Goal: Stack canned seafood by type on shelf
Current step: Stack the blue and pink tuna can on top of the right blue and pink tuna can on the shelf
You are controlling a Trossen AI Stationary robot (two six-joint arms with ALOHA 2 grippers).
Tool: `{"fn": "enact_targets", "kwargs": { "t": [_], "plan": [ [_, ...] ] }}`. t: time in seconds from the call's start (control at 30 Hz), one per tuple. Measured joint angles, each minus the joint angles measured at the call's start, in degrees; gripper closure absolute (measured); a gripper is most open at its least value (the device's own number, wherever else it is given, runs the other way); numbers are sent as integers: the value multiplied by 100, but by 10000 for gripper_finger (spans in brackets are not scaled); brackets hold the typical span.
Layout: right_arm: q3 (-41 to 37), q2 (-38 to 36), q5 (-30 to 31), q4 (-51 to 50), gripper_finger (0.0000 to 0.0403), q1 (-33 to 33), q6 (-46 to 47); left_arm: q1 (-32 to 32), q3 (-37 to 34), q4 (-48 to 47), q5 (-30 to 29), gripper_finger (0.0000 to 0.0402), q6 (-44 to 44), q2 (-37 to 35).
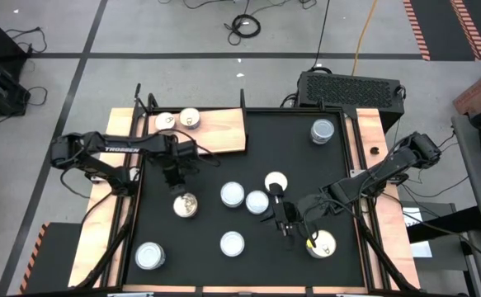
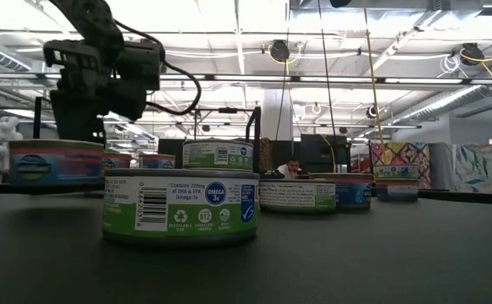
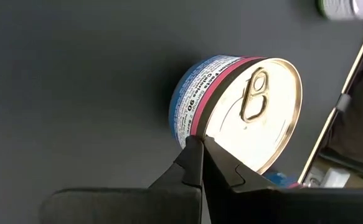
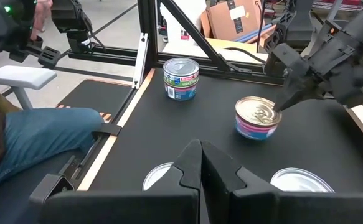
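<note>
Looking down from above, the left claw (image 1: 176, 183) sits left of centre on the black surface (image 1: 306, 165), fingers closed on the rim of a gold-topped tin. Its tips hang right at the upper edge of the tin (image 1: 186, 205). In the left wrist view the closed fingertips (image 3: 197, 152) meet the rim of that same pull-tab tin (image 3: 243, 112), which has a blue and pink label. It's gripping the tin by the rim, holding it up off the surface.

The right claw (image 1: 283, 221) is lower right of centre, shut tight and empty, parked among the white-topped tins. In its wrist view the closed fingers (image 4: 200, 165) point out over the surface, with the gold-topped tin (image 4: 256, 118) and the left arm's claw (image 4: 284, 99) beyond them.

The wooden shelf (image 1: 223, 132) lies at the upper left of the surface with two gold-topped tins (image 1: 178, 120) on it side by side near its left end. Three white-topped tins (image 1: 244, 198) cluster mid-surface, one more sits below them (image 1: 232, 243), another at lower left (image 1: 149, 256), one at upper right (image 1: 323, 130), and a tin at lower right (image 1: 323, 246) near the right arm.

In the low view a green-labelled tin (image 2: 181, 207) is closest to the camera.
</note>
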Motion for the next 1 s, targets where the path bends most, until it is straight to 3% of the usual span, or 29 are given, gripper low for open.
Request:
{"fn": "enact_targets", "kwargs": {
  "t": [0.3, 0.77, 1.0],
  "plan": [
    [2, 1, 1, -15, 403, 1, -39, 979, 569, -231, -13, 402, 7, -37],
    [4, 2, 2, -214, 403, 0, -39, 2841, 1840, -1091, -77, 402, 737, -41],
    [4, 2, 0, -214, 403, -76, -168, 3899, 2251, -1277, -391, 402, 754, -26]
  ]
}}
